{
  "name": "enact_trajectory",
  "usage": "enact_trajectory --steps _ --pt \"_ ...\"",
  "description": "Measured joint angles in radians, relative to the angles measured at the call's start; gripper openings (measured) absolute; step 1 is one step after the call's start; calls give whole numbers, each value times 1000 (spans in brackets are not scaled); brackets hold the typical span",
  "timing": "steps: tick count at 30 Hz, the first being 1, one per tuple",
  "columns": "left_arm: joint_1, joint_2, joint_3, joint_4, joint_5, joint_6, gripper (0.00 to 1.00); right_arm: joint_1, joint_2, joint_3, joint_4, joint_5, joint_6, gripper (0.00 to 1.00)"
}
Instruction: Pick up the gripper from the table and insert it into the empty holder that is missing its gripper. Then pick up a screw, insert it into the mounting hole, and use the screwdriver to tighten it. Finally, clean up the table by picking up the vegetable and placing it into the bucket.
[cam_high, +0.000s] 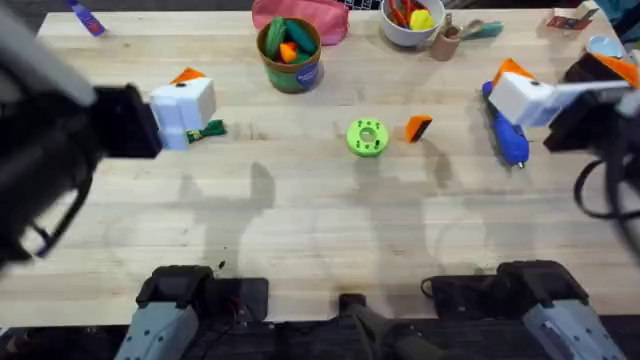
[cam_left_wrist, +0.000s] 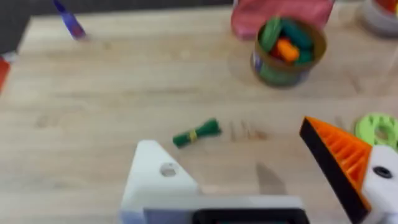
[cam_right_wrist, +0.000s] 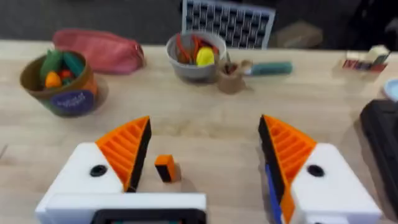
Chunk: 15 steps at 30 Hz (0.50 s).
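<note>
left tool (cam_left_wrist: 249, 186): over the left side of the counter (cam_high: 300, 240); one orange pad, other mount bare; holds nothing, gap wide
holder (cam_left_wrist: 155, 177): bare white mount on the left tool, hole visible, no pad fitted
right tool (cam_right_wrist: 202, 158): over the right side, both orange pads on, spread apart, empty
gripper (cam_high: 418, 128): small orange wedge lying on the counter mid-right, just beside the green disc (cam_high: 367, 137); sits between the right tool's pads in the wrist view, not touched
screwdriver (cam_high: 508, 135): blue, lying on the counter under the right tool
vegetable (cam_left_wrist: 196, 133): loose on the counter near the left tool
bucket (cam_high: 290, 50): far centre, toy veg already inside
screw: cannot tell where
progress: nothing done; judging by position, the wedge pick-up is first; insert, screw, tighten, cleanup remain
</note>
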Motion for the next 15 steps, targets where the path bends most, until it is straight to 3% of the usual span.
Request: enact_trajectory --steps 8,15 --pt "0 357 193 -165 0 2 986 0 366 289 -311 0 0 994" --pt "0 594 260 -231 0 2 984 0 574 391 -410 0 0 994"
